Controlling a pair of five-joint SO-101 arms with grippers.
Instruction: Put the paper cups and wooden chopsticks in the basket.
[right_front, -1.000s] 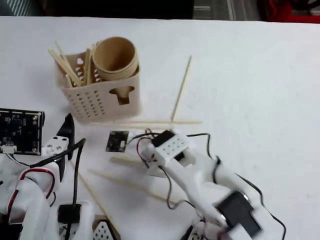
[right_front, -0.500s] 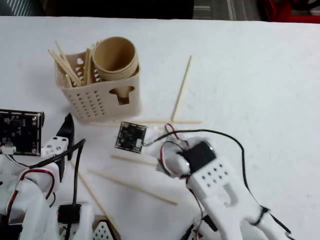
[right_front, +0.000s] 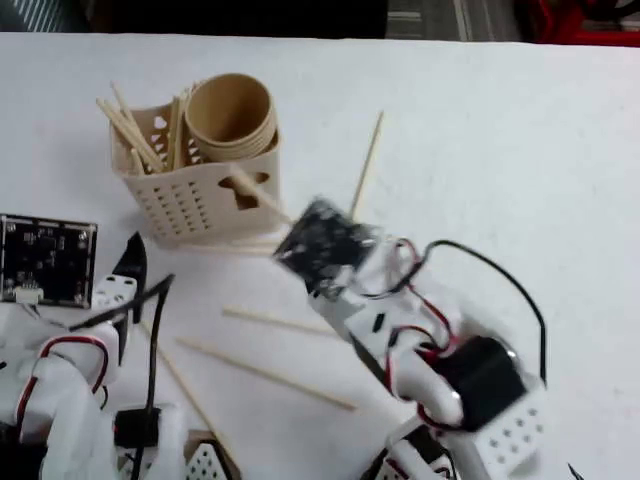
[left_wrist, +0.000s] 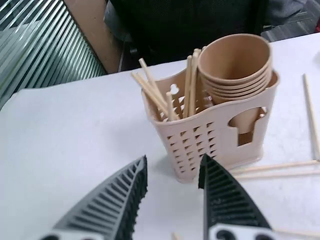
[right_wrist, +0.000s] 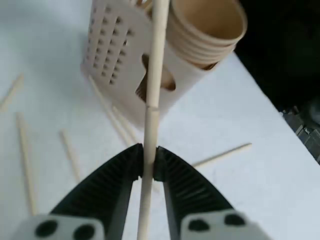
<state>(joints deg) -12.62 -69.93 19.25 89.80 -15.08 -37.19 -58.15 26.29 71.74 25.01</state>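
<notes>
Standing at the table (right_front: 520, 150): the right gripper (right_wrist: 147, 167) has its jaws clamped on one chopstick (right_wrist: 155, 75), pinched low on its length, with the long end running forward toward the basket (right_front: 185, 205). From above, that end lies across the basket's near right corner, by the cut-out in its wall; cannot tell whether it touches. The basket stands upright toward the table's far left. Cups (right_front: 232, 118) sit nested in a stack in its right half, mouths up. A bundle of sticks (right_front: 128, 130) stands in its left half, leaning out over the rim. The left gripper (left_wrist: 173, 159) hangs low in front of the basket, near its foot and not touching, jaws apart. Loose sticks lie on the table. A far stick (right_front: 365, 175) slants away to the right of the basket, beyond the right arm. A pair (left_wrist: 275, 170) lies flat along the basket's foot. A short stick (right_front: 275, 320) and a long stick (right_front: 265, 372) lie nearer, between the two arms, apart from each other.
</notes>
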